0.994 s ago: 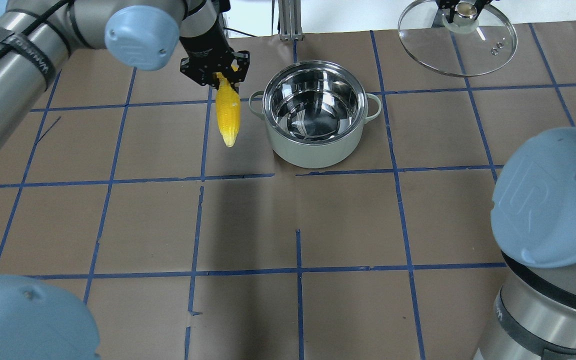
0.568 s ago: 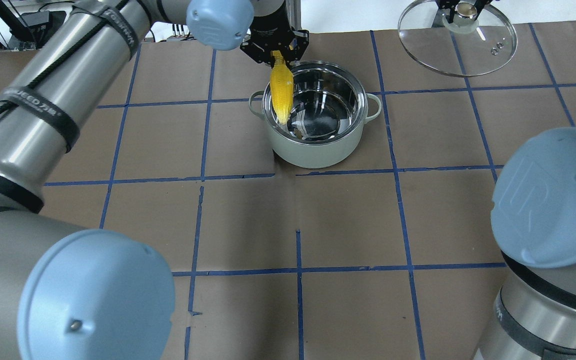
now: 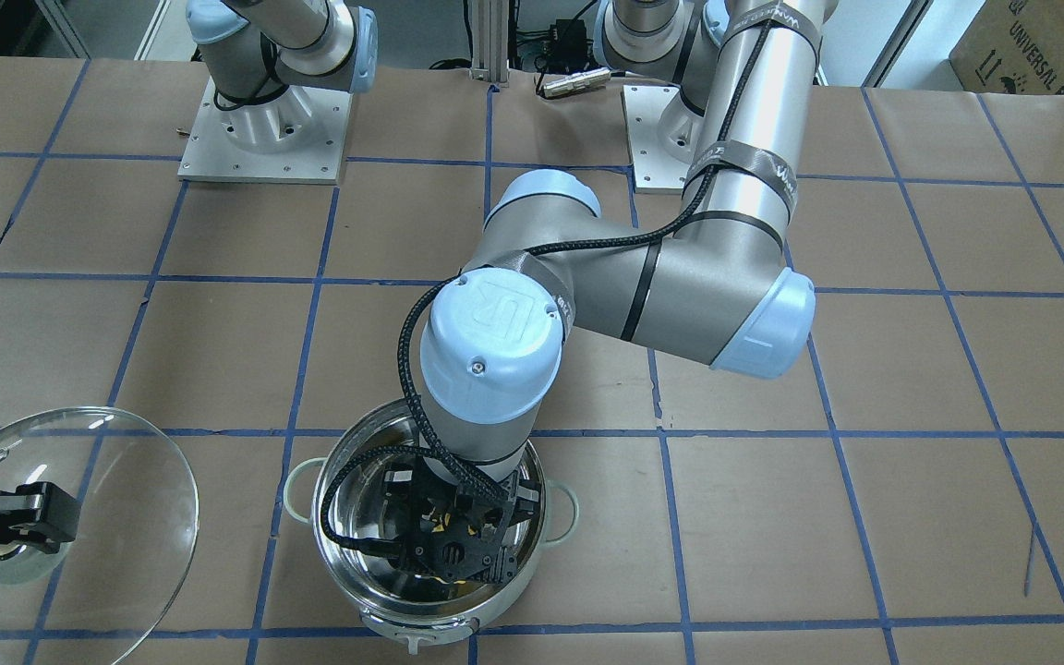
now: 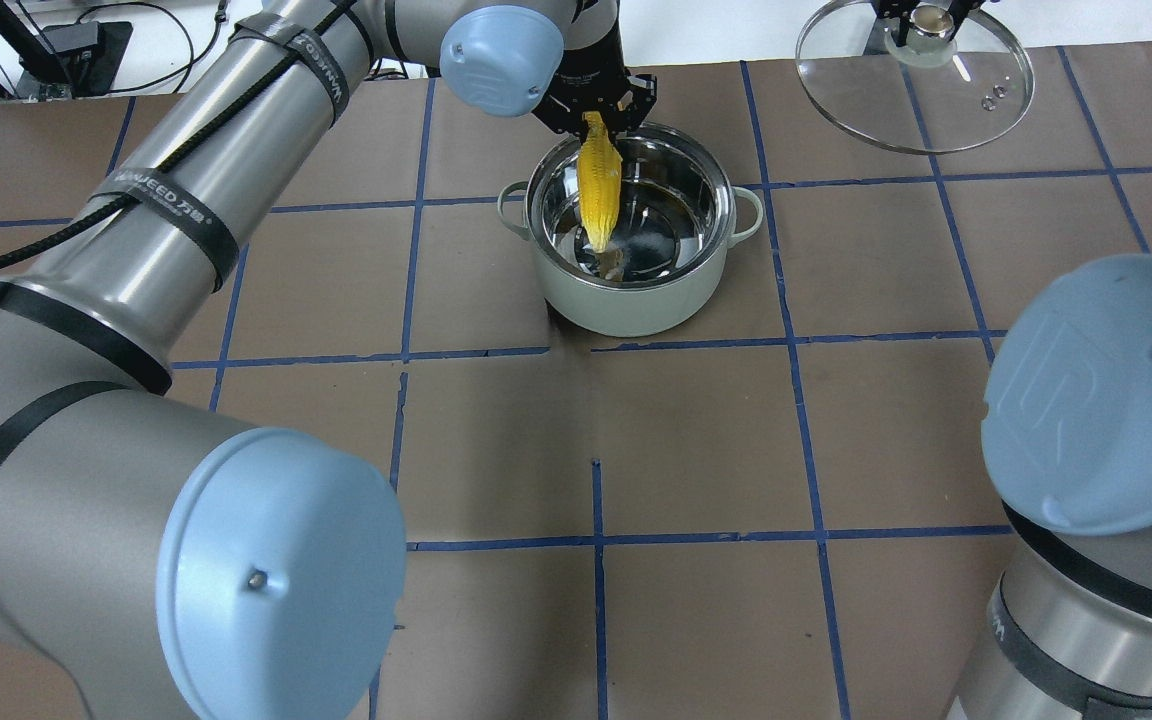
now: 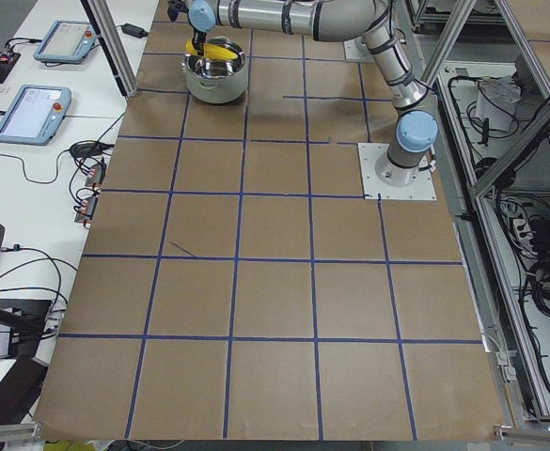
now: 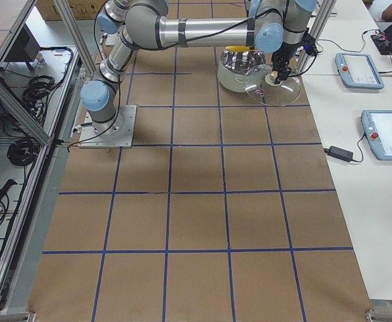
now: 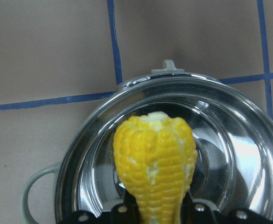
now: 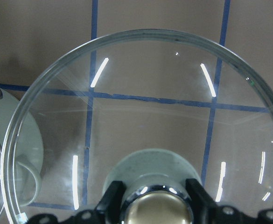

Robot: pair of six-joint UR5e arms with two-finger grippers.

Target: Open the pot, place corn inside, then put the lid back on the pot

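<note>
Now, at the left, the left arm is being stretched across the paper-covered table point(image 4: 336, 450) toward its far side. The left gripper point(image 4: 594, 122) is being kept pinched on the blunt end of the corn point(image 4: 600, 190). The corn is hanging tip-down inside the open mouth of the pot point(image 4: 636, 300). A second ago it was hanging over the table just left of the pot, so it has been carried over the rim and lowered. Whether the tip is touching the steel bottom cannot be told. The placing step is judged nearly done, with release and relidding left. At the far right, the lid point(image 4: 866, 110) is being held apart from the pot, unmoved, its knob point(image 8: 157, 212) pinched by the right gripper point(image 4: 926, 20).

"WANLEED" is being shown on an arm strap point(image 4: 151, 185), "UR" on a blue joint cap point(image 3: 495, 305), and "UNIVERSAL R" on a cardboard box point(image 3: 1031, 46).
</note>
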